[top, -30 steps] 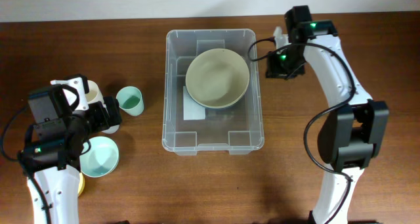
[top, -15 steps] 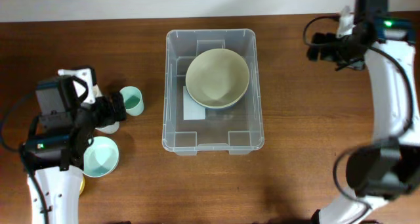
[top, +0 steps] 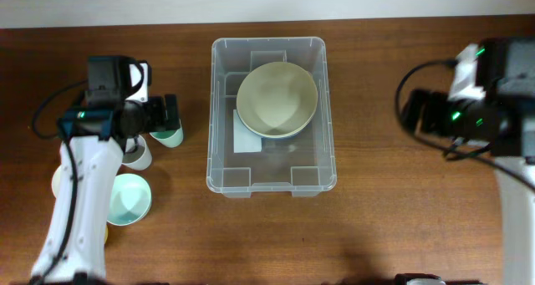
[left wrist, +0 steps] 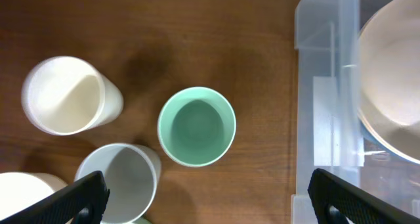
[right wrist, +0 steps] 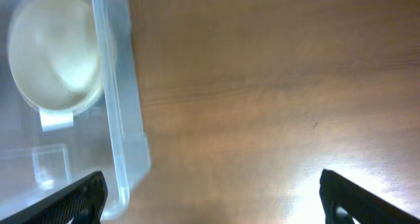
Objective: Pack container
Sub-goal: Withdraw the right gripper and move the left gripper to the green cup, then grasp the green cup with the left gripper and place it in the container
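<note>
Left gripper (left wrist: pixel 210 204) fingers are wide apart with nothing in them, over a green cup (left wrist: pixel 196 126) at 9 o'clock of the container (top: pixel 272 170) in the middle of the table (top: pixel 376 210), and right gripper (right wrist: pixel 213 201) fingers, wide and empty too, are at its 3 o'clock

The brown wooden surface (top: pixel 368 201) carries a clear container (top: pixel 214 109) at its middle, flat on its base. To the left of it stand 3 upright cups, mouths up. A green cup (left wrist: pixel 196 126) is nearest the container, with a white cup (left wrist: pixel 65 96) and a pale grey cup (left wrist: pixel 121 181) further left. The grey one is just beside the green. Closer to the front edge sits a light blue bowl (top: pixel 127 199).
</note>
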`<state>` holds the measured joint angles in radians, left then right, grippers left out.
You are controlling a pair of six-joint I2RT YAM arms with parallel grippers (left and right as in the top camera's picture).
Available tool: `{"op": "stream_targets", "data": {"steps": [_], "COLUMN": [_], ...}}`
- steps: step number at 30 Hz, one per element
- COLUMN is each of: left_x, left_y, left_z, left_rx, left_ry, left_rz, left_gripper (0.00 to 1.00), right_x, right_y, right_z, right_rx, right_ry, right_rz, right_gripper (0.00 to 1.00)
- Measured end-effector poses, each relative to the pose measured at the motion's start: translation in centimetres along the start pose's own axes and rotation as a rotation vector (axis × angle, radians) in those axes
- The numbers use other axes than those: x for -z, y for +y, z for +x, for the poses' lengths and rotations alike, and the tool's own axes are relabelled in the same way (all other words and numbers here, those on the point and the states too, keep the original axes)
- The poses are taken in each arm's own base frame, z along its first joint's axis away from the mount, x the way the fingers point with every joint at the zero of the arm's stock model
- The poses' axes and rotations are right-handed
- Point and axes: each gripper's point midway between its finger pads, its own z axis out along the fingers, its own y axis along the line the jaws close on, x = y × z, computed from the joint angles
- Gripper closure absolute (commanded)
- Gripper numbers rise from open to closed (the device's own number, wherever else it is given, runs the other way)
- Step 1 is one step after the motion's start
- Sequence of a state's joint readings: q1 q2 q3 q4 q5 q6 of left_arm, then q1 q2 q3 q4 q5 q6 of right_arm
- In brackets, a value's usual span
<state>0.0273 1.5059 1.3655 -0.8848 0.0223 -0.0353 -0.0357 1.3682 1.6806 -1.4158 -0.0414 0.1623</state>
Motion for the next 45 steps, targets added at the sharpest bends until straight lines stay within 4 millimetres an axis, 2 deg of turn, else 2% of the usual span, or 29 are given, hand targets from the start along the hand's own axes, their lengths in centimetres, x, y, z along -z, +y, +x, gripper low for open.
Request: {"op": "stream_targets", "data": {"steps": [1, 4, 7, 11, 13, 17, 19, 20, 23, 25, 28, 32, 35, 39, 45], "left_x": [-1.1, -3.9, -5.7, -7.5, -8.5, -10.4, -11.1, -11.3, -12.1, -12.9, -14.5, -14.9, -14.9, -14.3, -11.2], "left_y": [-0.1, -0.8, -1.7, -2.9, -3.0, -2.8, -2.5, -2.5, -2.2, -2.1, -1.9, -1.8, -1.9, -2.1, -3.5], "left_z": [0.2, 0.5, 0.9, 1.4, 1.8, 3.1, 3.3, 3.4, 3.7, 4.3, 5.6, 6.0, 5.6, 4.0, 0.9], "left_rx": [0.001, -0.002, -0.019, -0.042, -0.042, -0.04, -0.042, -0.04, -0.046, -0.044, -0.038, -0.047, -0.048, -0.05, -0.076], "left_ry": [0.023, 0.071, 0.1, 0.135, 0.157, 0.214, 0.225, 0.228, 0.242, 0.265, 0.317, 0.33, 0.321, 0.294, 0.281], "left_rz": [0.007, 0.037, 0.055, 0.075, 0.076, 0.069, 0.052, 0.047, 0.034, 0.029, 0.02, 0.016, 0.016, 0.018, 0.028], "left_gripper": [0.0, 0.01, 0.01, 0.01, 0.01, 0.02, 0.11, 0.19, 0.26, 0.37, 0.66, 0.87, 0.95, 0.99, 0.99], "right_x": [-0.7, -4.6, -7.8, -10.7, -11.4, -11.6, -11.6, -11.6, -11.6, -11.6, -11.6, -11.6, -11.6, -11.6, -11.7], "right_y": [0.4, 1.0, 0.9, 0.4, 0.2, 0.2, 0.2, 0.2, 0.2, 0.2, 0.2, 0.2, 0.2, 0.1, 0.0], "right_z": [0.4, 3.2, 4.7, 6.6, 7.2, 7.2, 7.2, 7.2, 7.2, 7.2, 7.2, 7.2, 7.2, 7.2, 7.1], "right_rx": [0.014, 0.038, 0.041, 0.035, 0.032, 0.021, 0.018, 0.017, 0.015, 0.014, 0.014, 0.014, 0.015, 0.015, 0.016], "right_ry": [0.007, 0.091, 0.127, 0.169, 0.182, 0.179, 0.179, 0.179, 0.179, 0.179, 0.179, 0.178, 0.178, 0.176, 0.174], "right_rz": [-0.006, -0.008, -0.004, 0.007, 0.01, 0.011, 0.011, 0.011, 0.011, 0.011, 0.011, 0.012, 0.015, 0.022, 0.026], "right_gripper": [0.01, 0.01, 0.01, 0.01, 0.01, 0.01, 0.01, 0.01, 0.01, 0.01, 0.01, 0.01, 0.01, 0.01, 0.01]}}
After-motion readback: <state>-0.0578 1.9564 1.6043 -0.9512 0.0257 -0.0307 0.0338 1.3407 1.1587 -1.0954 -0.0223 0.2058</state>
